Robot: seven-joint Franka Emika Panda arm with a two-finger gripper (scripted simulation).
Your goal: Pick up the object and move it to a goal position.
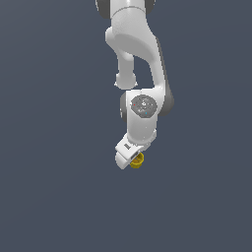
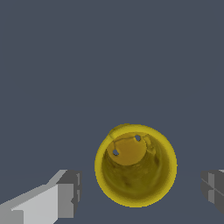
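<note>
Jaws spread wide on the gripper (image 2: 139, 192), nothing clamped, and the object (image 2: 135, 165), the little yellow cup, sits mouth-up between the fingers (image 2: 65, 192), nearer the nine o'clock pad. Centre it first, I'd say, then descend and close gently across its rim. Arm (image 1: 140, 74) hangs overhead.

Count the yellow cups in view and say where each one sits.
1. The mustard-yellow cup sits between the open gripper fingers, touching neither; in the exterior view it peeks out beside the gripper. No others show.
</note>
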